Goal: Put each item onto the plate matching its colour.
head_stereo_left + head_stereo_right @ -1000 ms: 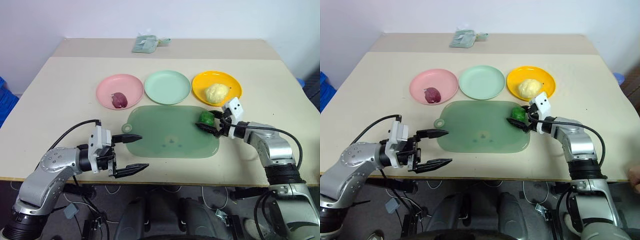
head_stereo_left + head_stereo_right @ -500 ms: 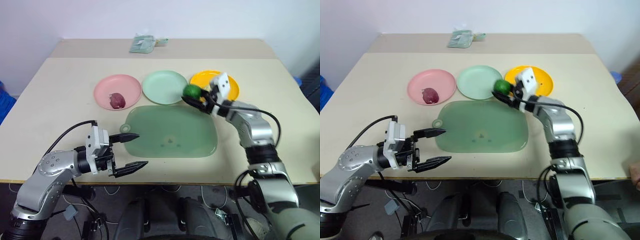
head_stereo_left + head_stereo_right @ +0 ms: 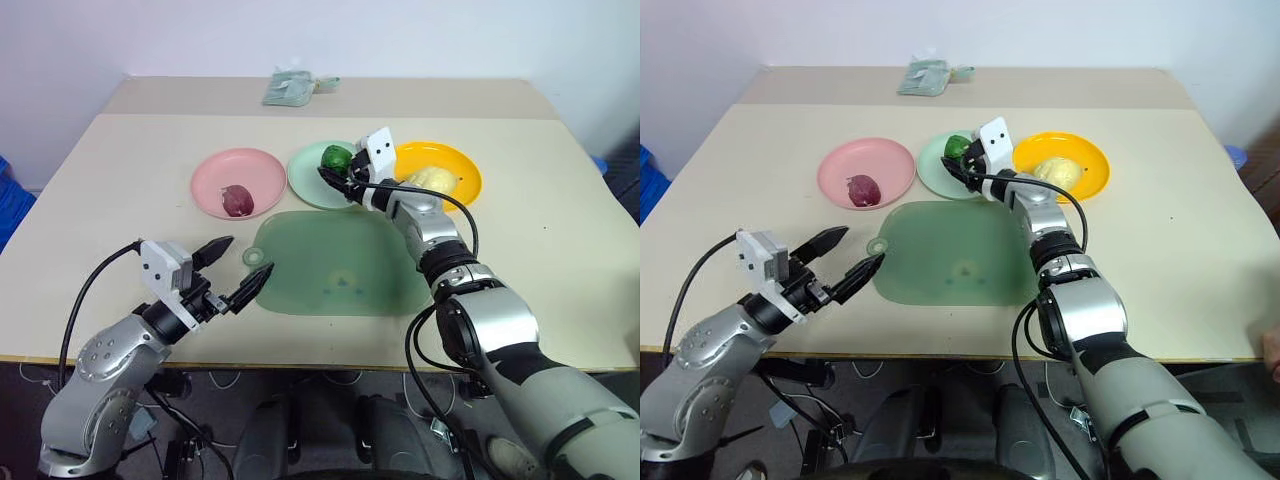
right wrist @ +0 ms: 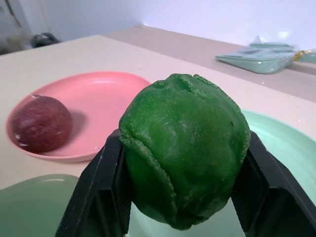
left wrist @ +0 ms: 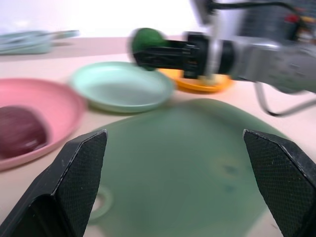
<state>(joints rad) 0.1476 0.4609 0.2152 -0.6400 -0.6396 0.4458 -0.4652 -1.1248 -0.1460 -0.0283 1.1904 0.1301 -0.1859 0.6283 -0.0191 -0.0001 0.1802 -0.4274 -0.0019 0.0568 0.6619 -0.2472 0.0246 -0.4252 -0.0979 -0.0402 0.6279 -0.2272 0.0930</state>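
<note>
Green lump (image 4: pixel 183 155) clamped between right fingers (image 4: pixel 101 192).

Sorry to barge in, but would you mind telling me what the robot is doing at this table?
It is sorting lumps onto plates by colour. The right claw is shut on the small bright green lump, holding it over the pale mint green round plate. The dark purplish-red lump lies on the pink plate, the pale yellow lump on the orange-yellow plate. The left claw is open near the translucent green mat.
</note>
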